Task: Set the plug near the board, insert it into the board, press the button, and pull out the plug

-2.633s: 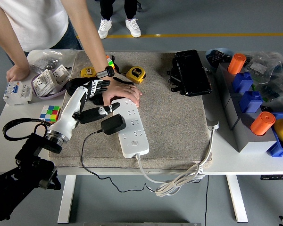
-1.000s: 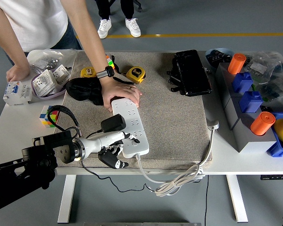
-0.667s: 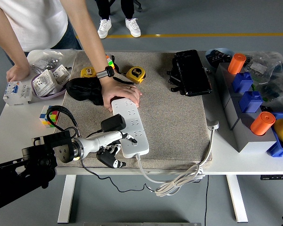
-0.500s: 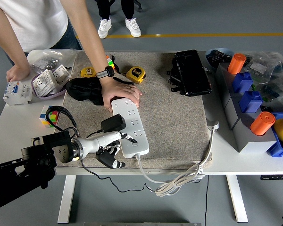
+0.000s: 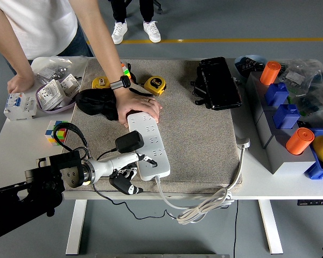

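Plug (image 5: 130,141), black, seated in the white board (image 5: 149,144) at its left side, near the mat's (image 5: 199,145) front edge; left hand (image 5: 126,167) low at the board's near left corner, one finger extended onto the board, others curled, gripping nothing; a person's hand (image 5: 137,108) pins the board's far end.

Two yellow tape measures (image 5: 154,84) lie near a colour cube (image 5: 55,130), far from the orange cylinders (image 5: 269,72).
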Motion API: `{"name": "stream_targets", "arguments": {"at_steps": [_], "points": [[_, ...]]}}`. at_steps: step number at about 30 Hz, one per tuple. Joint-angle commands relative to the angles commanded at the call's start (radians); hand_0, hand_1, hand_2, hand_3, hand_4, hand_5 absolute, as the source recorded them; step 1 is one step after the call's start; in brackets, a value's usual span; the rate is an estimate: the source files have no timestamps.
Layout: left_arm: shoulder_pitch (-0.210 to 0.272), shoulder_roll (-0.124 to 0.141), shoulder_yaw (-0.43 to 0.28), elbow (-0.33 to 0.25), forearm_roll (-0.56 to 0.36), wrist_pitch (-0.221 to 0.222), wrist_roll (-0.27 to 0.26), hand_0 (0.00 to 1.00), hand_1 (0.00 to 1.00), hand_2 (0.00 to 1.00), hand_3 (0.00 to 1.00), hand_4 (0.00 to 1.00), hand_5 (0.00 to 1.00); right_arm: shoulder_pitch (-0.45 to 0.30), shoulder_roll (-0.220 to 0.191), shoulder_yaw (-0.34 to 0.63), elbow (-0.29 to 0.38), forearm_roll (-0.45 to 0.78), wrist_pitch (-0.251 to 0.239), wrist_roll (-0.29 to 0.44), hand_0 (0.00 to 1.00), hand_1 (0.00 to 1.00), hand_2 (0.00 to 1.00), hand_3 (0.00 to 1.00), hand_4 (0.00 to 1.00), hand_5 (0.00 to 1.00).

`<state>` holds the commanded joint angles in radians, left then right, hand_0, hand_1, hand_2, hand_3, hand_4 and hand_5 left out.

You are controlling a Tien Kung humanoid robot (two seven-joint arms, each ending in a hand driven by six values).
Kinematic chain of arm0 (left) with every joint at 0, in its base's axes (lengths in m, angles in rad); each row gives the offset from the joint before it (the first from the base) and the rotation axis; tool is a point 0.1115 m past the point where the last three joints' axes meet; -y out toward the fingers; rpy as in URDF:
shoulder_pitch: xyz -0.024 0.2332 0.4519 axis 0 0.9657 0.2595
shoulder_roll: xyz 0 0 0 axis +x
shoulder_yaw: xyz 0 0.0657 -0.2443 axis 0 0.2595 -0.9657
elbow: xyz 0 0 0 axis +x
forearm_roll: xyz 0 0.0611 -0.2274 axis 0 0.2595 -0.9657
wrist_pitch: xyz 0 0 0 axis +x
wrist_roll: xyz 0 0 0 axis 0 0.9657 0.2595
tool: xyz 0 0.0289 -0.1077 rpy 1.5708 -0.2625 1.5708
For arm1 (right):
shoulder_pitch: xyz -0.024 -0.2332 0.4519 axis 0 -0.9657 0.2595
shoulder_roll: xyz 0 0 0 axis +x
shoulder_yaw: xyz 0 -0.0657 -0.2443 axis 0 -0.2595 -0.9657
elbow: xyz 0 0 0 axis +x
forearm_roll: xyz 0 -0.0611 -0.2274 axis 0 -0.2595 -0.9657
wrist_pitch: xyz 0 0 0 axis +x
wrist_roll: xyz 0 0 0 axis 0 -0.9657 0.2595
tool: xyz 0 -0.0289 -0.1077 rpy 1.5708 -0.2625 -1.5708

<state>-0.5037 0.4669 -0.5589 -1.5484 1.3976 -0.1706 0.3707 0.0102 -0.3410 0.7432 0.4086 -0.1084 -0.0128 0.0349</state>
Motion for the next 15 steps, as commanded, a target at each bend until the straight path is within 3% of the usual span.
{"name": "stream_targets", "arguments": {"at_steps": [6,7,8,12,13,15], "points": [[0.017,0.000,-0.054,0.002,-0.010,0.046,-0.073,0.051,0.061,0.145,0.833,0.787,0.002,0.000,0.001,0.001,0.000,-0.001,0.000,0.000,0.623,0.674,0.679,0.567,0.844,0.482],[0.021,0.000,-0.063,0.003,-0.012,0.053,-0.087,0.108,0.096,0.204,0.743,0.729,0.002,0.000,0.001,0.001,-0.001,0.000,0.000,0.000,0.622,0.674,0.678,0.567,0.844,0.482],[0.029,-0.002,-0.074,0.005,-0.018,0.064,-0.101,0.108,0.096,0.204,0.743,0.729,0.002,0.000,0.001,0.001,-0.001,-0.001,0.000,0.000,0.622,0.674,0.678,0.567,0.844,0.482],[0.069,-0.012,-0.111,0.017,-0.043,0.186,-0.206,0.108,0.096,0.204,0.743,0.729,0.002,0.001,0.003,-0.001,-0.001,-0.002,0.000,0.000,0.622,0.674,0.678,0.567,0.844,0.482],[0.079,-0.017,-0.120,0.022,-0.052,0.218,-0.231,0.193,0.264,0.416,0.607,0.903,0.134,0.000,0.003,-0.001,-0.001,-0.002,0.000,0.001,0.622,0.674,0.678,0.568,0.844,0.482],[0.096,-0.028,-0.136,0.032,-0.054,0.286,-0.280,0.193,0.264,0.416,0.607,0.903,0.134,0.000,0.005,-0.004,-0.002,-0.001,0.001,0.000,0.622,0.674,0.678,0.568,0.844,0.482]]}}
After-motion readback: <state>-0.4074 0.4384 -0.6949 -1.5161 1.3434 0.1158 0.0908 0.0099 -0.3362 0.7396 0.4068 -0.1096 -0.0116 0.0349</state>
